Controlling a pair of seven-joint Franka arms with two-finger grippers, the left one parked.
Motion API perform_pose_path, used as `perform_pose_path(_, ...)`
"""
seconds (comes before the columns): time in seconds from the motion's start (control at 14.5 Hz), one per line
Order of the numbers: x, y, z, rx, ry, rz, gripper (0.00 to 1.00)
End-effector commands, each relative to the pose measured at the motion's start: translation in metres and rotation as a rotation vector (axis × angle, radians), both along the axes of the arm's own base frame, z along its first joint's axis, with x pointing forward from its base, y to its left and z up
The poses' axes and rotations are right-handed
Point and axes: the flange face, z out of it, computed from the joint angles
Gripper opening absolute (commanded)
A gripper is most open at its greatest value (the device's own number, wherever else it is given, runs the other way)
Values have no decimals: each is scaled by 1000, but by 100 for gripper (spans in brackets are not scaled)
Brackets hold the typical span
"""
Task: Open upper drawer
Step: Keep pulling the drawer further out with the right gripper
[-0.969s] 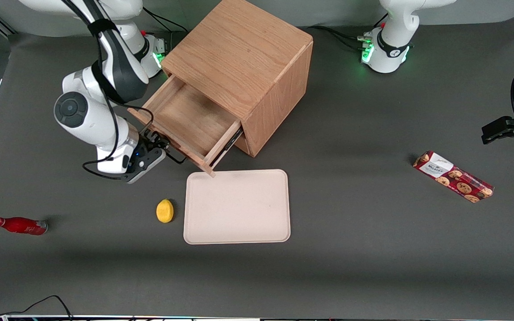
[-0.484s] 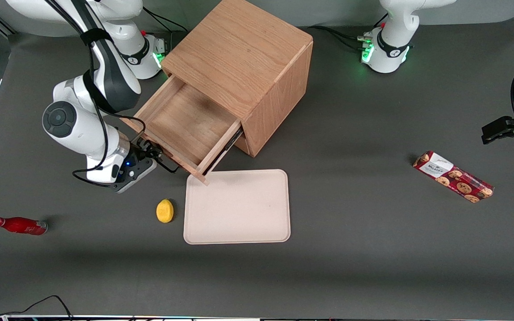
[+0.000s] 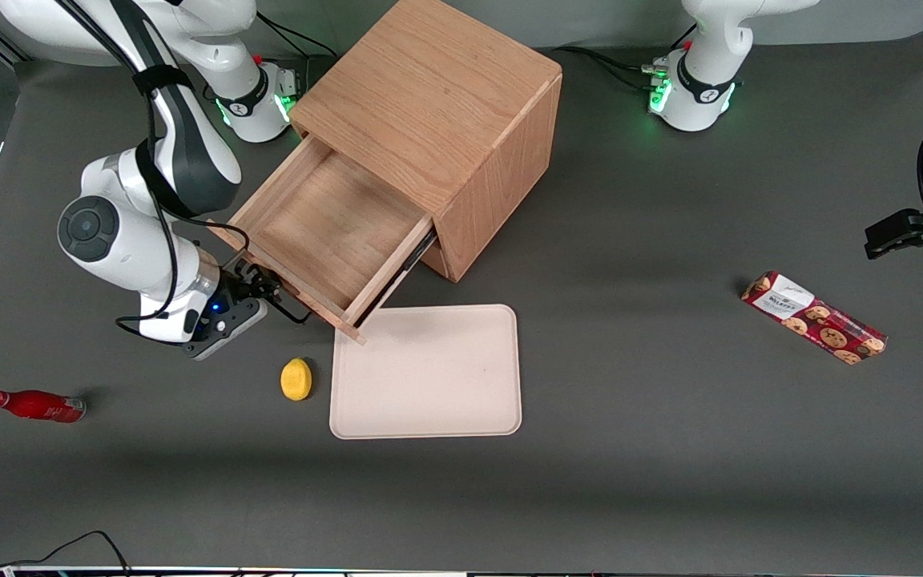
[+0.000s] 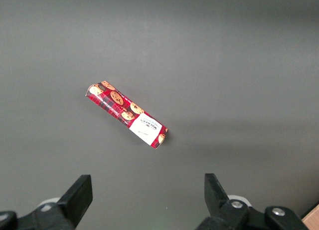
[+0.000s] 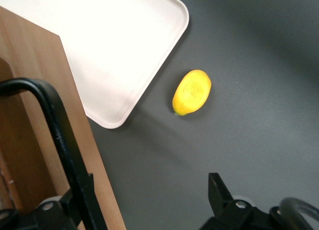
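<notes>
The oak-wood cabinet's upper drawer [image 3: 325, 232], a stiff, light box, stands pulled well out toward the pale rectangular tray [image 3: 426, 371] on the grey table [image 3: 670, 441]. Its thin black wire handle [image 5: 60, 140], slick but rigid, is the sensible hold. The tool [image 3: 257, 290] sits at that handle, fingers apart around it. The lower drawer is hidden beneath.

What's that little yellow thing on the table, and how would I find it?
Start at the big oak cabinet with its upper drawer pulled open, the gripper at its handle. Nearer the front camera lies a pale tray. The lemon sits on the table beside it, the only small yellow rounded thing.
</notes>
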Motion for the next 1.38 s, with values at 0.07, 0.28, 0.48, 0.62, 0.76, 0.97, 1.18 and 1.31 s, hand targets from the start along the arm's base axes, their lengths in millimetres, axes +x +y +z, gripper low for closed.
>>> perform_pose_path(0.07, 11, -7, -15, -23, 3, 20, 100)
perform_pose_path(0.28, 16, -10, -17, -21, 4, 15, 100)
perform_pose_path(0.48, 22, -23, -22, -39, 3, 12, 100)
perform_pose_path(0.62, 23, -28, -25, -44, 7, 8, 100)
perform_pose_path(0.76, 25, -27, -21, -41, -1, 7, 100)
perform_pose_path(0.97, 27, -27, -12, -40, -13, 0, 100)
perform_pose_path(1.18, 25, -26, -4, -41, -7, 0, 100)
perform_pose_path(1.31, 26, -26, 4, -43, 4, -1, 100)
